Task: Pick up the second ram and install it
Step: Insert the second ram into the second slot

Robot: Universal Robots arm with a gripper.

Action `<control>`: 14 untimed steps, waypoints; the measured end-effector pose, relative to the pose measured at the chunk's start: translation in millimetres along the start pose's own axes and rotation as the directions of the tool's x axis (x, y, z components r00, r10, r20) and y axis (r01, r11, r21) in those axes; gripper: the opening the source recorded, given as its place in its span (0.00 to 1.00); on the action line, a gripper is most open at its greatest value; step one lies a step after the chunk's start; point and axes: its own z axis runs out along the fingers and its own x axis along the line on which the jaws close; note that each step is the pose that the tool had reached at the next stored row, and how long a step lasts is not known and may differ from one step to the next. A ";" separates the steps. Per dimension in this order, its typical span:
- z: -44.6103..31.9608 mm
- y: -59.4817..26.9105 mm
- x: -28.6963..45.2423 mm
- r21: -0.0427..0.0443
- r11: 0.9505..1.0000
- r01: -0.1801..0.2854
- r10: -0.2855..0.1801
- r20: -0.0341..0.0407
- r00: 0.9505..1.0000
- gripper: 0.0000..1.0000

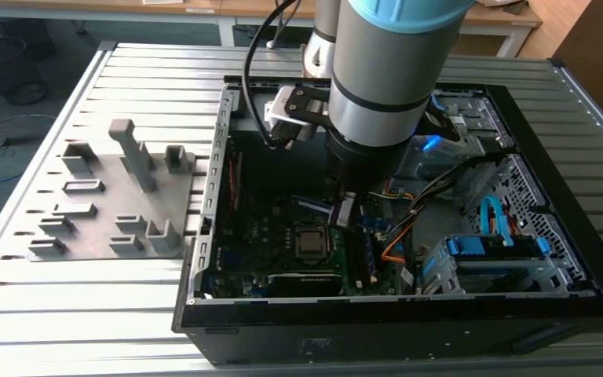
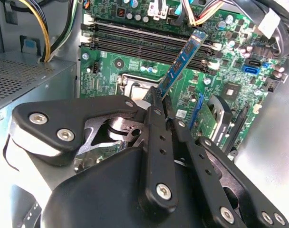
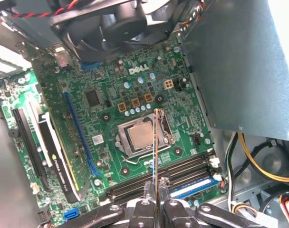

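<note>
Currently clamping the second ram (image 2: 182,61) by its middle between closed fingers (image 2: 156,128) of the gripper (image 2: 160,99), hovering above the motherboard (image 3: 135,80) at one o'clock of the CPU socket (image 1: 312,239) in the exterior view, near the memory slots (image 2: 149,42). Risking a crooked, half-seated stick through misalignment with the slot.

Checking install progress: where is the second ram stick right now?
In both wrist views the ram stick is pinched in the gripper, held in the air over the motherboard near the memory slots, not seated.
</note>
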 end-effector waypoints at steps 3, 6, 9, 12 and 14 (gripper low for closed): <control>0.0 0.0 0.0 0.001 1.000 -0.015 0.015 0.000 1.000 0.14; 0.0 0.0 0.0 0.003 0.999 -0.032 0.032 0.000 0.999 0.14; 0.1 0.0 0.0 0.005 0.999 -0.053 0.053 0.000 0.999 0.14; 0.1 0.0 0.0 0.007 0.997 -0.077 0.077 0.000 0.997 0.14; 0.1 0.0 0.0 0.008 0.996 -0.091 0.091 0.000 0.996 0.14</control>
